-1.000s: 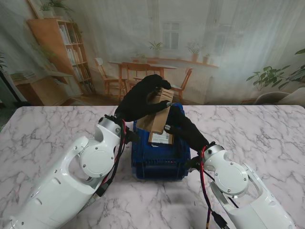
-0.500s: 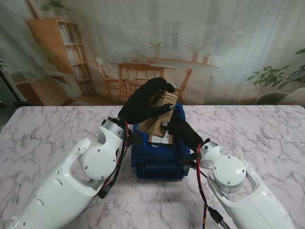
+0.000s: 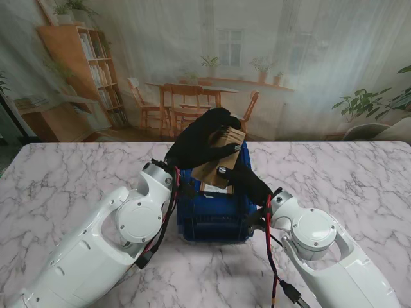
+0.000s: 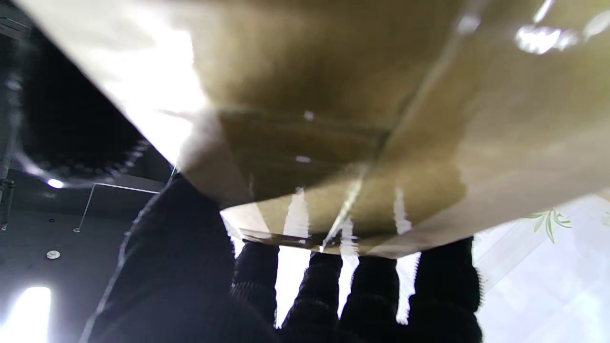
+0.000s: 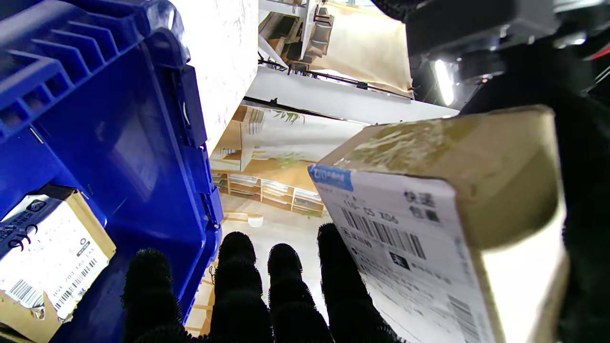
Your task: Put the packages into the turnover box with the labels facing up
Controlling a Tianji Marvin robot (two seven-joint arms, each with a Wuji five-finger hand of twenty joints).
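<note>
My left hand [image 3: 199, 142], in a black glove, is part open around a brown cardboard package [image 3: 217, 168] and holds it tilted over the far end of the blue turnover box [image 3: 215, 215]. In the left wrist view the package's taped brown face [image 4: 357, 119] fills the frame above my fingers [image 4: 333, 295]. My right hand [image 3: 247, 181] is open at the box's right rim, fingertips against the package's lower edge. The right wrist view shows the held package's white barcode label [image 5: 410, 238] turned toward that hand. Another package [image 5: 47, 257] lies in the box [image 5: 95, 119], label showing.
The box stands mid-table on white marble [image 3: 334, 167], between my two forearms. Open marble lies to the left [image 3: 64, 173] and right. A printed room backdrop [image 3: 289, 70] rises behind the table's far edge.
My left hand has carried the package slightly to the right and tipped it lower over the box. The right arm has moved only slightly.
</note>
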